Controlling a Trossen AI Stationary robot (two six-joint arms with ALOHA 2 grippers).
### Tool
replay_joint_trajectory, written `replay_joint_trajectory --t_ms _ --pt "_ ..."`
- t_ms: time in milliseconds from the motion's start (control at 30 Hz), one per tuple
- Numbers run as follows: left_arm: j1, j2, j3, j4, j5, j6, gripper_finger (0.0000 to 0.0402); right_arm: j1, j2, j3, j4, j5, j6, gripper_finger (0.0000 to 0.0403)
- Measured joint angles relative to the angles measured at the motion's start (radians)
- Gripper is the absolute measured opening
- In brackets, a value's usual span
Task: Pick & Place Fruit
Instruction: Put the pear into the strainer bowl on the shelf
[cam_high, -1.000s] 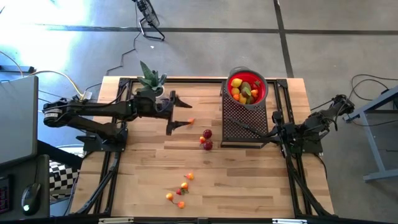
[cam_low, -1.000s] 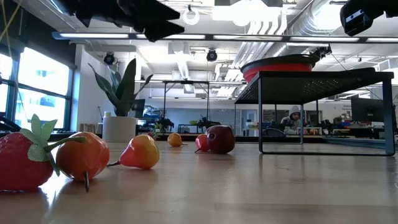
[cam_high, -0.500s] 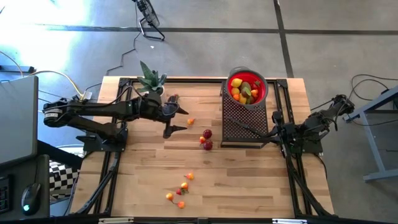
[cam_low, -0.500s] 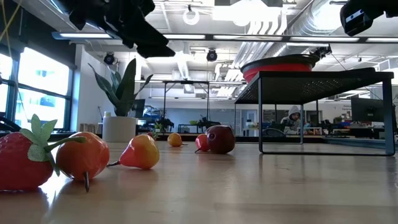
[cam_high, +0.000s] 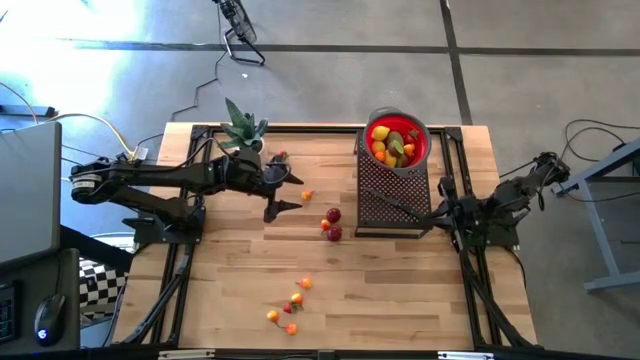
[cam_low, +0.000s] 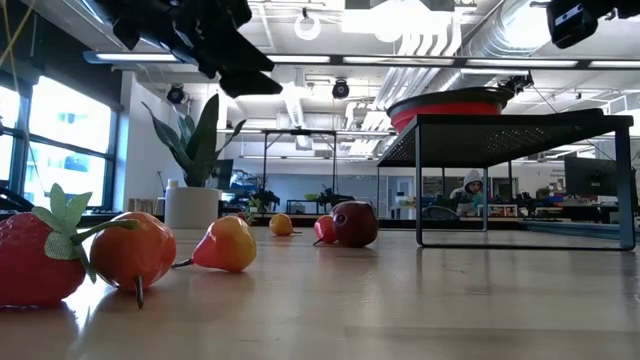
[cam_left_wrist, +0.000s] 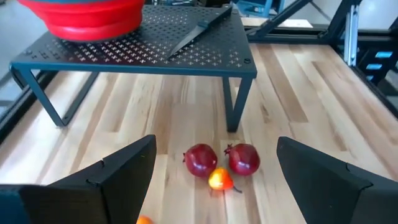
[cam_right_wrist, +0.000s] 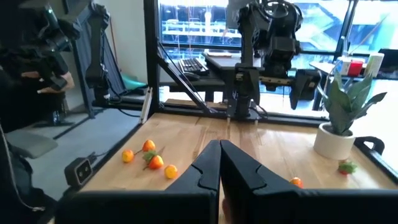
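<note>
Two dark red fruits (cam_left_wrist: 200, 160) (cam_left_wrist: 244, 158) and a small orange-yellow one (cam_left_wrist: 219, 180) lie on the wooden table beside the black rack (cam_high: 390, 190). A small orange fruit (cam_high: 307, 195) lies just ahead of my left gripper (cam_high: 285, 193), which hangs open above the table and tilts down toward this group (cam_high: 332, 224). Several more fruits (cam_high: 290, 305) lie near the front edge, and a strawberry (cam_high: 283, 156) rests by the plant. The red bowl (cam_high: 397, 142) on the rack holds several fruits. My right gripper (cam_right_wrist: 219, 165) is shut and waits at the table's right edge.
A potted plant (cam_high: 242, 130) stands at the far edge behind my left arm. A knife (cam_left_wrist: 199, 31) lies on the rack next to the bowl. Bare wood lies between the two fruit groups. A person sits in the room beyond the table (cam_low: 470, 190).
My left gripper has tipped its fingers downward toward the table and rolled slightly, staying open over the same spot. The fruits have not moved.
</note>
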Motion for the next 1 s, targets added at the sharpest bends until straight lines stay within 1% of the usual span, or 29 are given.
replay_joint_trajectory --t_ms 267,700,767,867,933,1000 --pt "0.000 0.000 0.000 0.000 0.001 -0.084 0.0329 0.000 0.000 0.000 0.037 0.010 -0.080 0.0002" --pt "0.000 0.000 0.000 0.036 -0.002 -0.102 0.0329 0.000 0.000 0.000 -0.014 0.121 -0.078 0.0003" --pt "-0.001 0.000 0.000 0.037 -0.043 -0.132 0.0329 0.000 0.000 0.000 -0.025 0.131 -0.062 0.0003" --pt "-0.001 0.000 0.000 0.011 -0.179 -0.186 0.0329 0.000 0.000 0.000 -0.030 0.131 -0.052 0.0003" --pt "-0.007 0.001 0.000 -0.008 -0.247 -0.203 0.0329 0.000 0.000 0.000 -0.030 0.131 -0.052 0.0003" --pt "-0.009 0.006 0.000 -0.007 -0.283 -0.205 0.0329 0.000 0.000 0.000 -0.030 0.131 -0.052 0.0003"
